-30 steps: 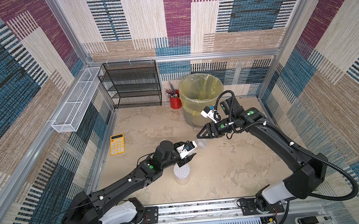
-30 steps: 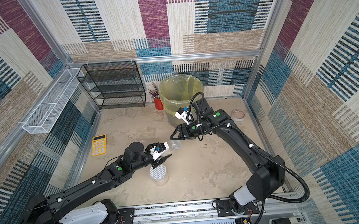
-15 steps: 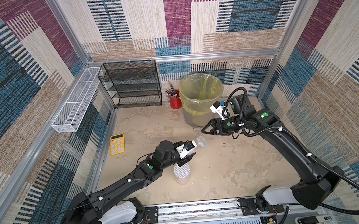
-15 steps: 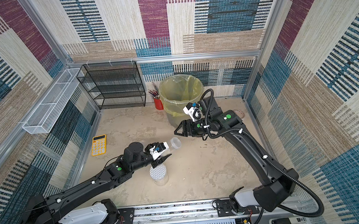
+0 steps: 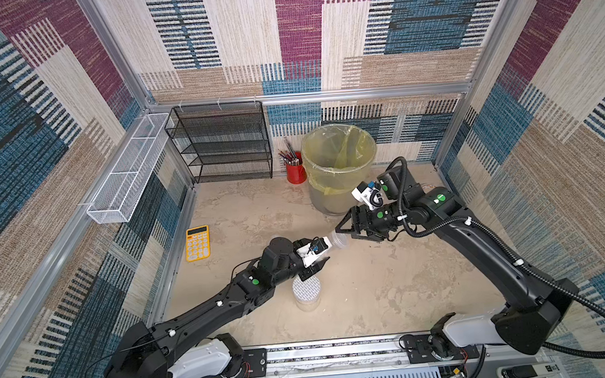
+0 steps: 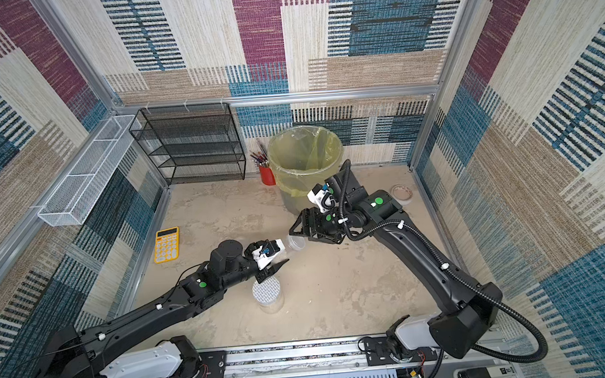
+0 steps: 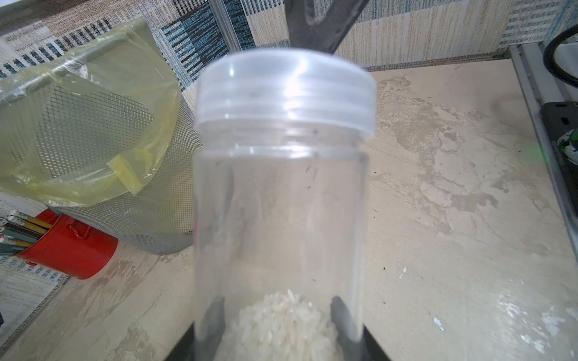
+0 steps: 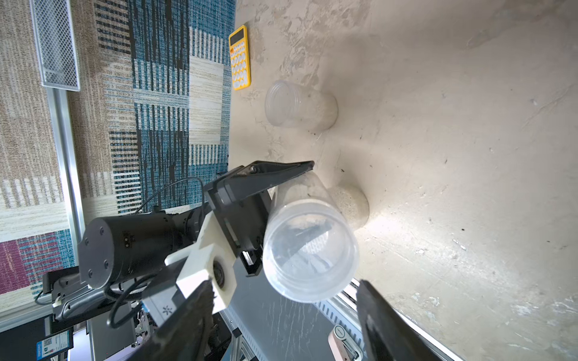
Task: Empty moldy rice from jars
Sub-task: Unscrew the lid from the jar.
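**Tiny screw-top jar, barely any rice in it: where would you grab it?**

The left gripper is clenched on the lower body of the small clear jar. It holds the jar off the table around mid-scene, lid end tipped toward the right arm. The moldy rice is a small pale heap at the base end, right between the fingers. The right gripper is spread wide just beside the clear lid. I can't tell if it's touching yet.

My read on handling: it looks super light, stiff thin plastic with smooth walls, so probably slippery. The lid is threaded, so it wants a twist rather than a pull. I'd pinch it across the ribbed rim, not the flat top. The worry is the jar spinning inside the left grip once torque goes on. The rice looks loose and should pour fine, so I'd keep the lid end up until it's over the bin with the yellow bag at the far side.

The other two jars are on the table:
- The grid-lidded jar stands just near of the left gripper.
- Another clear jar stands over by the yellow calculator on the left.
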Tool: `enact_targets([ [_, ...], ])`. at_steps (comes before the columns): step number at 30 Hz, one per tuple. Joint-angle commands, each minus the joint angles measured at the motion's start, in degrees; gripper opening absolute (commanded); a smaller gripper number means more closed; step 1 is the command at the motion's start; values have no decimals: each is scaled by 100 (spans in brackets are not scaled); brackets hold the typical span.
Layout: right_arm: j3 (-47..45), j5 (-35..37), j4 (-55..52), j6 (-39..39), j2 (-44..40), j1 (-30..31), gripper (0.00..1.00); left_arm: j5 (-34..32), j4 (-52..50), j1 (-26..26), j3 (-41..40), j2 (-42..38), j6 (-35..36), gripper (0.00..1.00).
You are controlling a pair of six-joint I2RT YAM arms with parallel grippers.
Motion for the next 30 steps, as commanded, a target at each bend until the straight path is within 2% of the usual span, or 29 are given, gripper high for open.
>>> enact_targets([
  [1,12,69,-2,58,65,18,74,-81,197,-3,14,2,5,0],
  [22,27,151,10,-355,418,27,75,-81,191,-3,5,2,1,0],
  [30,-101,-23,172,-351,360,31,68,-81,217,-3,14,45,-13,0],
])
